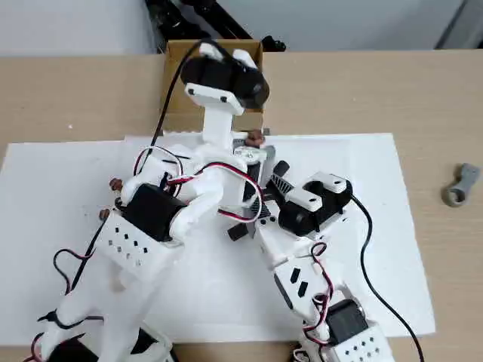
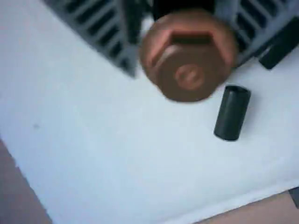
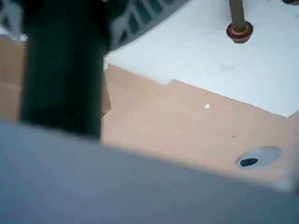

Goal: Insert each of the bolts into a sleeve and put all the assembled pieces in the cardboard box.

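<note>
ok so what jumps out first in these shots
Two white arms meeting mid-table over the white sheet, cardboard box just behind them. Up close, a copper bolt head looms in the left wrist view, a black sleeve lying beside it on the sheet.

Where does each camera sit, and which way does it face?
High view: fixed above the table, looking down on sheet, box, left arm and right arm.
Left wrist view: on the left arm, looking down past the left gripper, shut on a bolt, at a loose sleeve.
Right wrist view: on the right arm, looking low across the sheet past the right gripper and its held sleeve toward a second bolt.
Shared: sheet in all; bolt in high and left wrist views.
</note>
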Motion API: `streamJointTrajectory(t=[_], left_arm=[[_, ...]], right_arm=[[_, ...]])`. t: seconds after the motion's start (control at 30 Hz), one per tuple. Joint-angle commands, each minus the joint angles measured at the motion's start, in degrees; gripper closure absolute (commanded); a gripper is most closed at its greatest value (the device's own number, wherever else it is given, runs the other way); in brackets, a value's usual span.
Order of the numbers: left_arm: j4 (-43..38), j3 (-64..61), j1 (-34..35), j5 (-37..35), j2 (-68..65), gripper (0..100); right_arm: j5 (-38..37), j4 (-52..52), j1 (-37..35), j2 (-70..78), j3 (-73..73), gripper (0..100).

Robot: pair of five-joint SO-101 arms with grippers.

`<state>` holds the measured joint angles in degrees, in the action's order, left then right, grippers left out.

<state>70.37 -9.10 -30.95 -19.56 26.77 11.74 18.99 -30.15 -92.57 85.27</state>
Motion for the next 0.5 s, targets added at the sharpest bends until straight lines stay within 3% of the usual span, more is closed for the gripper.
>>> streamJointTrajectory(t=[0.0, 0.33, 0.47], left_arm=[[4.22, 5.14, -0.09, 0.09, 0.44, 84], [18.02, 17.45, 0.09, 0.35, 0.88, 81], [21.54, 25.54, 5.89, 1.23, 0.88, 82]], right_arm=[[-0.35, -1.10, -0.40, -0.66, -5.71, 99.5], [-0.35, -1.01, 1.63, -0.48, -9.93, 99.5], [-0.44, -1.01, 3.74, 0.75, -13.01, 99.5]])
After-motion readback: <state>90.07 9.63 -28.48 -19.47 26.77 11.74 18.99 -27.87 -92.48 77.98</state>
